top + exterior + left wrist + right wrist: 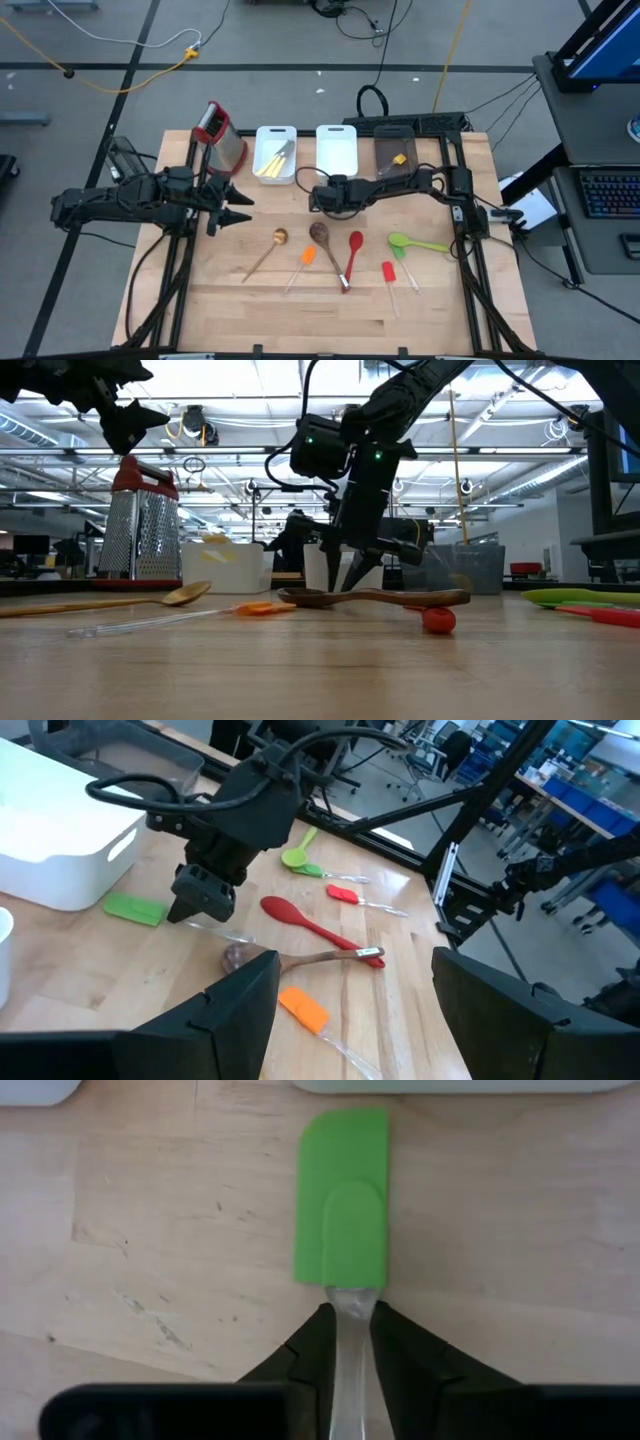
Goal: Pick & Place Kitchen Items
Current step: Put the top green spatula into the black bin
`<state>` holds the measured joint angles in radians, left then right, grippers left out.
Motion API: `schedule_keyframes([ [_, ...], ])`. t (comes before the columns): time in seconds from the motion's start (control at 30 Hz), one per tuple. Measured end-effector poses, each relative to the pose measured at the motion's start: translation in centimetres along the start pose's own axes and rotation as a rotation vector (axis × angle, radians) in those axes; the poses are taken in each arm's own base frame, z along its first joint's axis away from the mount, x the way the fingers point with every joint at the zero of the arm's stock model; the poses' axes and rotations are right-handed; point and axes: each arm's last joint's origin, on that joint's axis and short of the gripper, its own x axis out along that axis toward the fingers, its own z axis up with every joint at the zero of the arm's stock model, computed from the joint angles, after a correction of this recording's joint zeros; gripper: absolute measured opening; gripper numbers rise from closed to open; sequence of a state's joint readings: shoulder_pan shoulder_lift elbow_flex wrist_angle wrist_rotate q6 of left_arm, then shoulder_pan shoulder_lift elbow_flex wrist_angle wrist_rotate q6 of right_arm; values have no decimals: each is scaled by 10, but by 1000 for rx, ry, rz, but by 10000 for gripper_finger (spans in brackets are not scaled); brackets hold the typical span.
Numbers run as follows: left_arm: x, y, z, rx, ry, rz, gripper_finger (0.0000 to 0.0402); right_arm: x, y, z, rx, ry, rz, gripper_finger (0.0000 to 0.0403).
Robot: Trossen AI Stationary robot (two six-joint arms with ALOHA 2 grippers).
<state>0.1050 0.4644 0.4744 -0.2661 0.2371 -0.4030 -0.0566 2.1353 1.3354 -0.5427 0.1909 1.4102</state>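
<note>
- Counter: a pale wooden top that carries every item and both arms.
- Left arm: lies along the left part of the counter. The left gripper hangs above the surface, just near of the box grater. Its jaws stand wide apart and hold nothing.
- Right arm: reaches from the right side toward the middle. The right gripper points down at the counter, just near of the white bins. Its jaws are drawn in close on either side of the clear handle of the green spatula. Whether they press it cannot be told.
- Bins: a row along the far edge. The left white bin holds a knife and something yellow. The middle white bin stands beside it, and a grey bin stands to its right.
- Box grater: steel with a red handle, upright at the far left, beside the left white bin.
- Green spatula: lies flat on the counter with its blade toward the bins and its handle between the right jaws.
- Wooden spoons: a pale spoon lies left of centre. A dark spoon lies at centre, near of the right gripper.
- Red spoon: lies just right of the dark spoon.
- Lime-green spoon: lies toward the right edge.
- Orange spatula: lies between the two wooden spoons.
- Red spatula: lies near of the lime-green spoon.
</note>
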Motion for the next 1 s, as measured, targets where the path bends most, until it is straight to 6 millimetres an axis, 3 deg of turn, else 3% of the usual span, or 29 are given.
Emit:
schedule_keyframes([
  [0.57, 0, 0, 0, 0, 0, 0, 269, -25, -14, -7, -39, 71, -97, 49],
  [0.77, 0, 0, 0, 0, 0, 0, 269, -27, -10, -9, -59, 54, -62, 50],
  [1.0, 0, 0, 0, -3, 0, 0, 269, -48, -8, -4, -121, 17, 0, 75],
])
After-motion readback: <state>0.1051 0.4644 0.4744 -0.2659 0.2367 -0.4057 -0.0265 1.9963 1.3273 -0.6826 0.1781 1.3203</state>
